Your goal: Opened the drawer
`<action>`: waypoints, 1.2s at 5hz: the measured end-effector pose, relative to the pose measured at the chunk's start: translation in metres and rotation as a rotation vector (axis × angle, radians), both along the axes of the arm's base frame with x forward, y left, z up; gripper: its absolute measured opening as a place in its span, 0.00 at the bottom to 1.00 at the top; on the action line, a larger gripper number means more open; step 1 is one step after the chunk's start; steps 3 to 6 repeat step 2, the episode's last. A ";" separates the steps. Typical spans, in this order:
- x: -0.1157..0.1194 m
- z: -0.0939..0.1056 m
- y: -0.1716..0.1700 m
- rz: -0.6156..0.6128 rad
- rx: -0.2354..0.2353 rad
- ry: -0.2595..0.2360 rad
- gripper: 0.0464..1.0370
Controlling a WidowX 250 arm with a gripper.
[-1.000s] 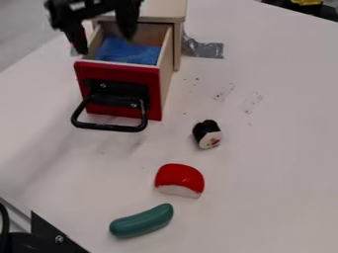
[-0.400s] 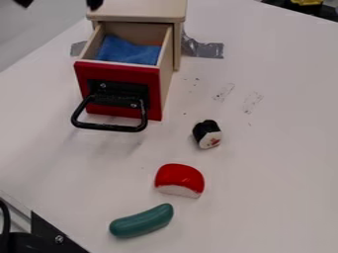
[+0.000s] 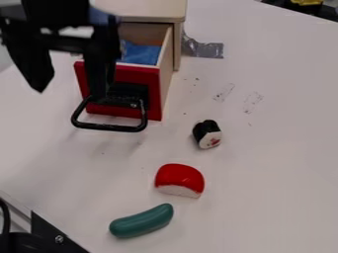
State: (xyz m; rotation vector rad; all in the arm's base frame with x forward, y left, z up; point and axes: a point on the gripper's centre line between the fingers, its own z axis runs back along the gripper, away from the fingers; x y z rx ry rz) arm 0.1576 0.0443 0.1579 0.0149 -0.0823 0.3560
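The gripper (image 3: pixel 69 91) hangs at the upper left, open, its two fingers pointing down with a wide gap between them. It stands in front of the left part of the drawer (image 3: pixel 140 81), which has a red front and is pulled out of its light wooden cabinet (image 3: pixel 151 10). A blue cloth (image 3: pixel 141 53) lies inside the drawer. The black handle (image 3: pixel 109 126) sticks out from the red front. One fingertip overlaps the handle's upper area in view; whether they touch, I cannot tell.
On the white table (image 3: pixel 264 148) lie a black and white sushi piece (image 3: pixel 207 134), a red and white toy piece (image 3: pixel 180 180) and a green sausage-shaped toy (image 3: pixel 141 221). Grey tape (image 3: pixel 201 48) is stuck beside the cabinet. Black hardware (image 3: pixel 49 234) stands at the lower left corner.
The gripper was above the drawer, then almost out of view at the top edge. Now it has moved into view at the upper left. The drawer and the toys have not moved.
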 end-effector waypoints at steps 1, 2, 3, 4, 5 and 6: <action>-0.002 -0.012 0.001 0.000 0.034 -0.088 0.96; 0.000 -0.013 0.001 -0.003 0.038 -0.098 0.96; 0.000 -0.013 0.001 -0.003 0.038 -0.098 0.96; 0.000 -0.013 0.001 -0.003 0.038 -0.098 0.96; 0.000 -0.013 0.001 -0.003 0.038 -0.098 0.96; 0.000 -0.013 0.001 -0.003 0.038 -0.098 0.96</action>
